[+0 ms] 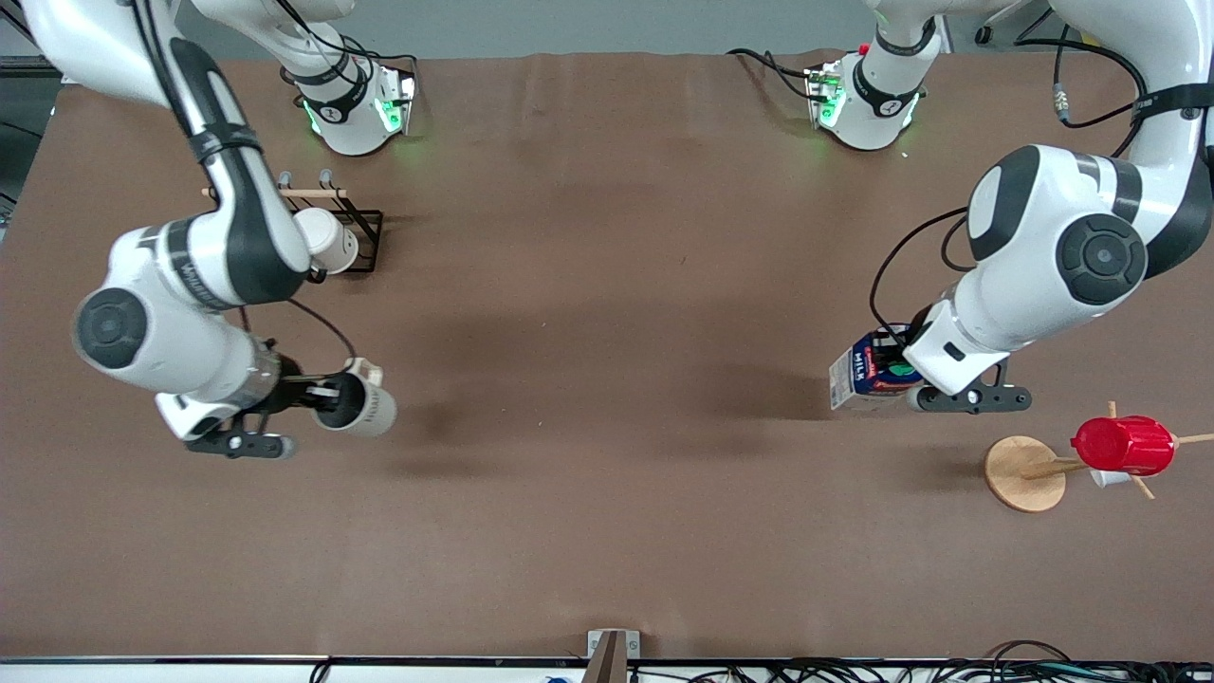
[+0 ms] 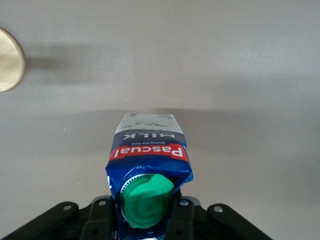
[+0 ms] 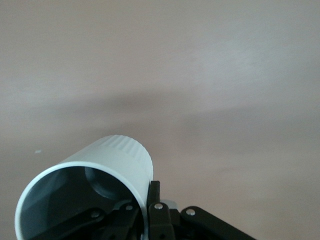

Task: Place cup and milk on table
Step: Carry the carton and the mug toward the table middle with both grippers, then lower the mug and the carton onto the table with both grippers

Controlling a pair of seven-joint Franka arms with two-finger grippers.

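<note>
Brown table (image 1: 607, 531); right gripper (image 1: 327, 394) clamps off-white cup (image 1: 365, 406), left gripper (image 1: 901, 365) blue-white milk (image 1: 865, 378)

Off-white cup (image 1: 358, 403) with grey inside and small dark lettering, about upright, mouth toward the right gripper (image 1: 318, 392), rim pinched between its fingers, over the brown table (image 1: 607, 379) at the right arm's end; dark blue and white milk (image 1: 868, 375) carton, green cap, red label, clamped near its top by the left gripper (image 1: 901, 365), tilted above the table at the left arm's end.
</note>
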